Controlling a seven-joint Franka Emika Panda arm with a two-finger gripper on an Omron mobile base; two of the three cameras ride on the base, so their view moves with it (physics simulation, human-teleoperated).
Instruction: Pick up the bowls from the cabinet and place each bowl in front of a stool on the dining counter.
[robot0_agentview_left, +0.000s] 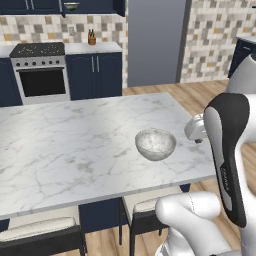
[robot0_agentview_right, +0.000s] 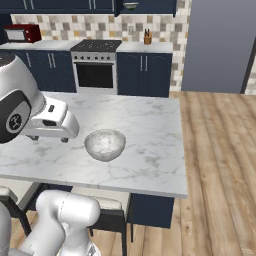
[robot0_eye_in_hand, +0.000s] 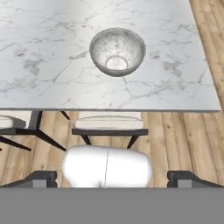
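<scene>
Wide-spread tool holds nothing; marbled bowl sits empty, upright on dining counter.

Grey-white marbled bowl standing upright and empty on the white veined dining counter. Placed near the edge, before a cream-seated stool.

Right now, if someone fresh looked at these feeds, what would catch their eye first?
The grey-white marbled bowl sits upright and alone on the white marble dining counter, near the edge with a cushioned stool tucked below it. The hand is open and empty, drawn back from the counter and looking down at the bowl. Behind, a steel oven stands among navy cupboards.
</scene>
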